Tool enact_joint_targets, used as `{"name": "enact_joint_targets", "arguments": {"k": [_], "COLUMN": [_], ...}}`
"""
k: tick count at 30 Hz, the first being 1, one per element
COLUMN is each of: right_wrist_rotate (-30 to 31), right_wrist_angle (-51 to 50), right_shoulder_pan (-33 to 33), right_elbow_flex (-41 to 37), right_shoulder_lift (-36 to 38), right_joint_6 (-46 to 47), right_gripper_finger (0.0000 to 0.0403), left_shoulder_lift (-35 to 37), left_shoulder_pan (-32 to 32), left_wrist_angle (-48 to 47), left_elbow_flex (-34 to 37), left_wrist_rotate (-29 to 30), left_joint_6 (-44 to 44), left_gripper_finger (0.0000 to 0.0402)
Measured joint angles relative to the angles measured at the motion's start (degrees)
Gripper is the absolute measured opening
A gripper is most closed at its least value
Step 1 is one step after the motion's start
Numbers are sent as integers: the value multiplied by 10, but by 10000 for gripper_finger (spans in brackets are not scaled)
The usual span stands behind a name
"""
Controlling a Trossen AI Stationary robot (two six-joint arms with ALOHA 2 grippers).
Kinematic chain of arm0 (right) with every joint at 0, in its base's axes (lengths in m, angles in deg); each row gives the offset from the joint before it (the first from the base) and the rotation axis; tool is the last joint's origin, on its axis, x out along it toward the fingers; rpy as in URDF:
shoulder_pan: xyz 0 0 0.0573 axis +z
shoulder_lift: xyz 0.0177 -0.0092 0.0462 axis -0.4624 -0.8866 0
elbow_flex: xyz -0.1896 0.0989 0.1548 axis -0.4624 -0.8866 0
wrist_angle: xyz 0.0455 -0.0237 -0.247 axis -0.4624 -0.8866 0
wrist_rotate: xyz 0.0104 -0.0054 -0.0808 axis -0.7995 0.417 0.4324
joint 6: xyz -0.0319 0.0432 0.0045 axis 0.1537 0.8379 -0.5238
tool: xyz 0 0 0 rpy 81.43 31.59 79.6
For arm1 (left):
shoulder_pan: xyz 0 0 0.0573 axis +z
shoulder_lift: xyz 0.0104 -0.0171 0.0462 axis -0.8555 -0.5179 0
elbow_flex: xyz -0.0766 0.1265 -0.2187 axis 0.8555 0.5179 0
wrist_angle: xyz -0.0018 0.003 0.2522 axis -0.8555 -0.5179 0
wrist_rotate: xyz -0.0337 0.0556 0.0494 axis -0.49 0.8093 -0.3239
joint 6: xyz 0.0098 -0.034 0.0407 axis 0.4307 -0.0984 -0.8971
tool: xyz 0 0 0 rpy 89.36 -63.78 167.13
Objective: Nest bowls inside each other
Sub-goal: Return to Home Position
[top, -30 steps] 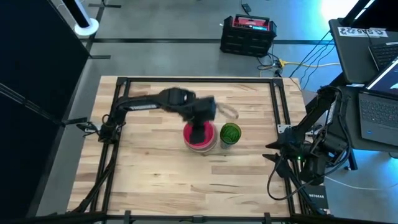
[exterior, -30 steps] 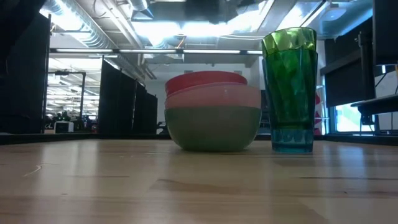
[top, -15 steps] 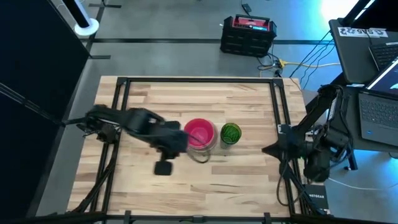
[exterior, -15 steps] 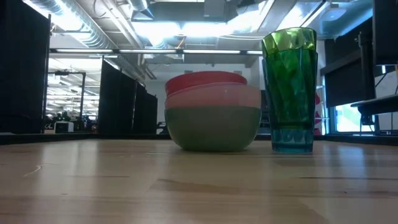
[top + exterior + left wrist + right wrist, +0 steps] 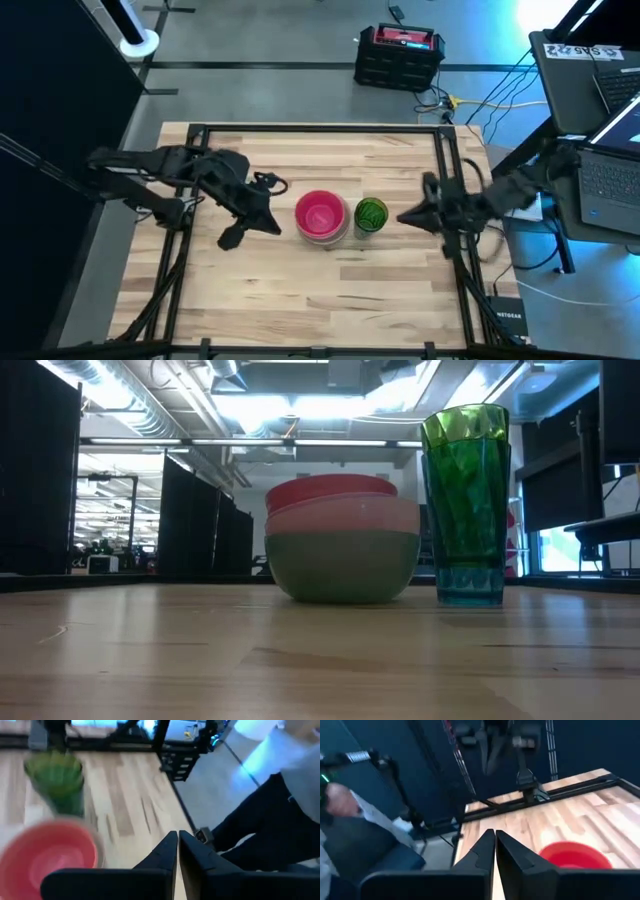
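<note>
Your nesting looks finished, as far as these views can tell. The bowl stack [image 5: 321,216] sits at the centre of the table [image 5: 300,290] in the high view. In the low view it shows three tiers: a grey-green bowl [image 5: 343,568] at the bottom, a pale pink bowl [image 5: 345,515] seated in it, and a coral-red bowl [image 5: 330,488] on top. Whether more bowls lie hidden inside cannot be told. Just right of the stack, apart from it, stands the green cup [image 5: 466,480], upright and set down inside the teal cup [image 5: 470,588], whose base shows beneath it. You have no other bowl or cup lying loose in the high view.

Your left gripper [image 5: 228,240] hangs left of the stack and clear of it. The left wrist view shows its jaws pressed together on nothing. Your right gripper [image 5: 405,217] is right of the cups, by the table's right rail, with its jaws likewise closed and empty in the right wrist view.

What is left, by my judgement, is only parking: neither arm looks folded at rest, so you have both to bring home without brushing the stack or the cups.
</note>
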Motion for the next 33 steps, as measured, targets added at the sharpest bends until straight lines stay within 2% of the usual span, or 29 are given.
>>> {"name": "enact_joint_targets", "arguments": {"k": [2, 17, 19, 22, 26, 28, 33], "right_wrist_rotate": [-36, -33, -23, 1, 54, 60, 59], "right_wrist_angle": [42, 191, 197, 198, 205, 216, 292], "right_shoulder_pan": [-44, -153, -156, -157, -157, -157, -157], "right_elbow_flex": [-37, -293, -307, -326, -371, -389, -436], "right_shoulder_lift": [10, 129, 132, 132, 160, 185, 261], "right_joint_6": [-4, 23, 14, -34, -33, -44, -112], "right_gripper_finger": [0, 0, 0, 0, 0, 0, 0], "left_shoulder_lift": [52, 362, 379, 390, 422, 439, 469], "left_shoulder_pan": [15, 91, 95, 88, 75, 73, 73], "left_wrist_angle": [69, 282, 282, 294, 416, 470, 523], "left_elbow_flex": [88, 482, 502, 530, 587, 611, 640], "left_wrist_rotate": [-4, 92, 95, 96, 95, 95, 95], "left_joint_6": [19, 128, 144, 71, 43, 48, 51], "left_gripper_finger": [0, 0, 0, 0, 0, 0, 0]}}
